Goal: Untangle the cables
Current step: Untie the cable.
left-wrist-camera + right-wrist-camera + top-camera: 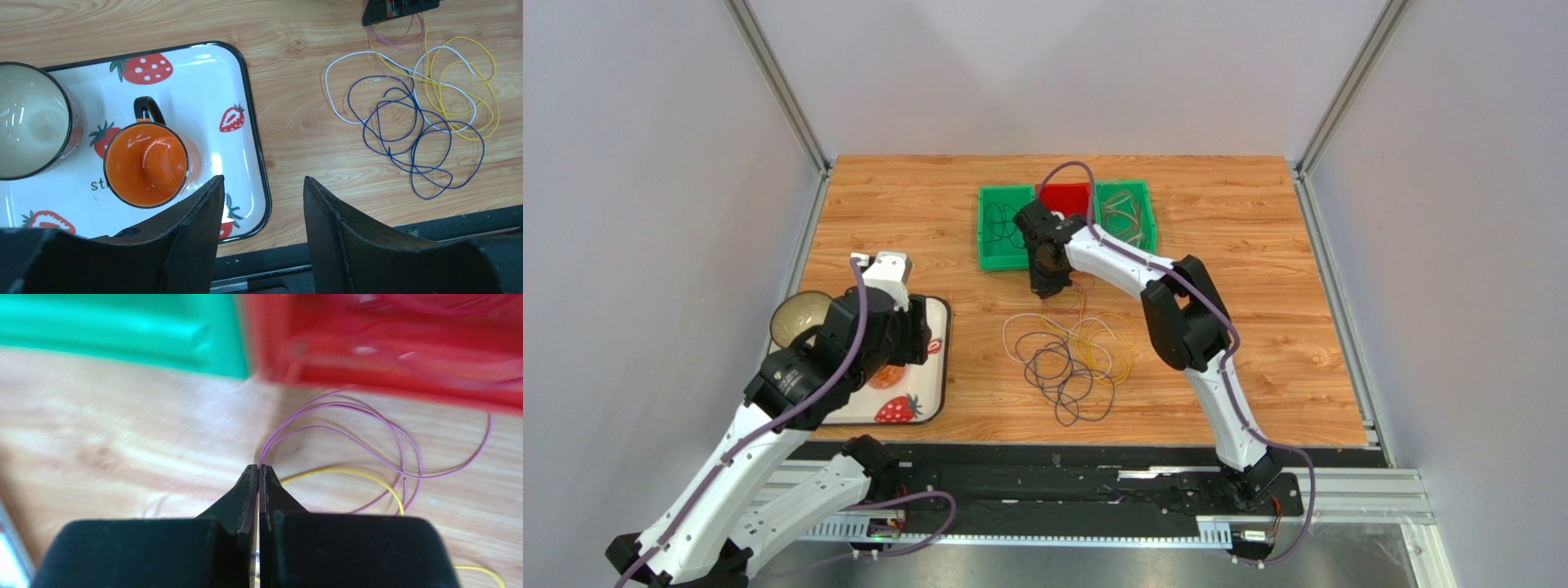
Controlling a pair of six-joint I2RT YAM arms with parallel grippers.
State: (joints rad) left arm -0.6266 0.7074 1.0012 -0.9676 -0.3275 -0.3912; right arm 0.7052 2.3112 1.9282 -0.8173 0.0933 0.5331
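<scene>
Black fingertips of the right gripper (258,471) are pressed together on a thin pink-purple wire (344,407). The wire arcs out of the pinch toward 1 o'clock and crosses a thin yellow wire (344,473) at 3 o'clock. A loose heap of thin looped cables (1071,355), dark purple, yellow and white, lies at the centre of the wooden table (1284,306), just toward 6 o'clock from that gripper.

So fine a strand could slip from the pinch. If it threads through the others, a lift could drag the whole heap and tighten it. A red plastic bin (1071,199) and green plastic bins (989,245) at 12 o'clock stand close enough to snag a loop.

The left gripper (263,184), jaws apart and empty, hovers at 9 o'clock over a strawberry-printed white tray (202,79) bearing an orange mug (146,164), too far off to pin the heap.
</scene>
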